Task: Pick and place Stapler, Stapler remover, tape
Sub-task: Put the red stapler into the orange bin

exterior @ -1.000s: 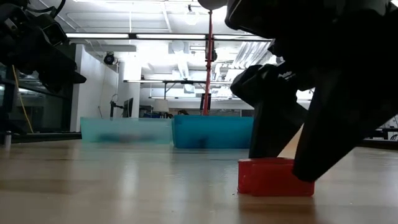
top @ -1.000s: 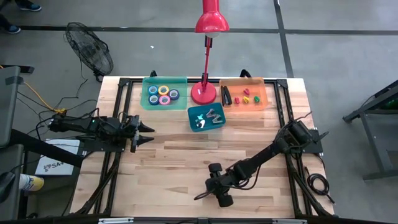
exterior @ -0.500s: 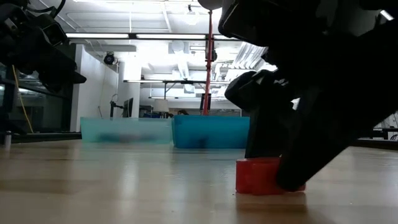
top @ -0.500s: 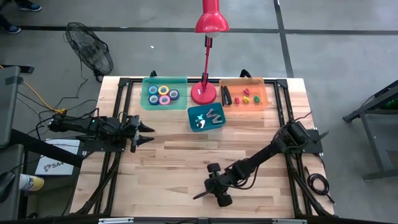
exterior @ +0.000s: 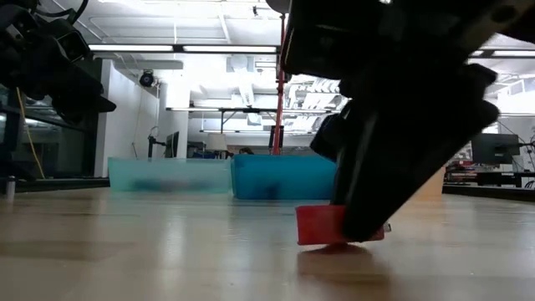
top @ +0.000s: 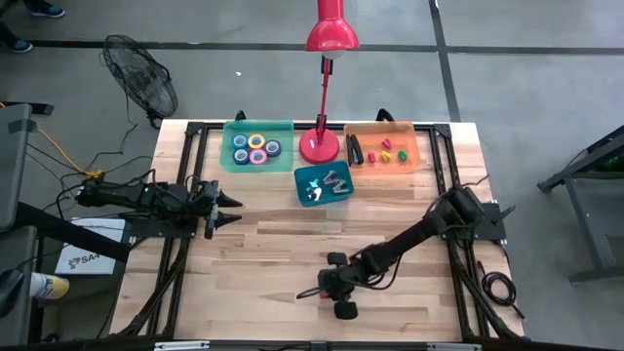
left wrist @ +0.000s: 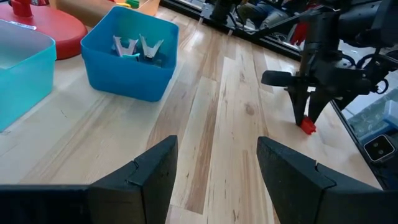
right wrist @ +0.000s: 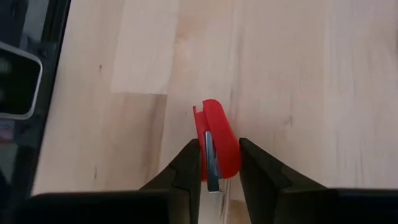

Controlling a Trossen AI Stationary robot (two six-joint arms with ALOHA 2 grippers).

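A small red stapler [right wrist: 216,146] sits between the fingers of my right gripper [top: 310,293], near the table's front edge at the middle. The gripper is shut on it. It also shows in the low view [exterior: 322,226] and in the left wrist view [left wrist: 306,126]. My left gripper [top: 232,207] waits open and empty over the table's left side. Coloured tape rolls [top: 255,147] lie in a teal tray [top: 230,158]. Staple removers [top: 330,182] lie in a blue bin [top: 304,195]. My right gripper pinches the red stapler between its two fingers [right wrist: 188,163], one on each long side. The stapler's rounded end [right wrist: 211,112] sticks out past the fingertips. The fingers come from above, slanting down. In the low view the stapler's underside [exterior: 318,242] seems just clear of the table.
An orange tray [top: 417,156] at the back right holds other small staplers. A red desk lamp [top: 319,146] stands between the trays, with its shade high over the far edge. Bare wood lies between the bins and the front edge.
My right gripper has closed with the red stapler between its fingers. The stapler, which rested flat on the table, has shifted left with it and risen slightly off the wood.
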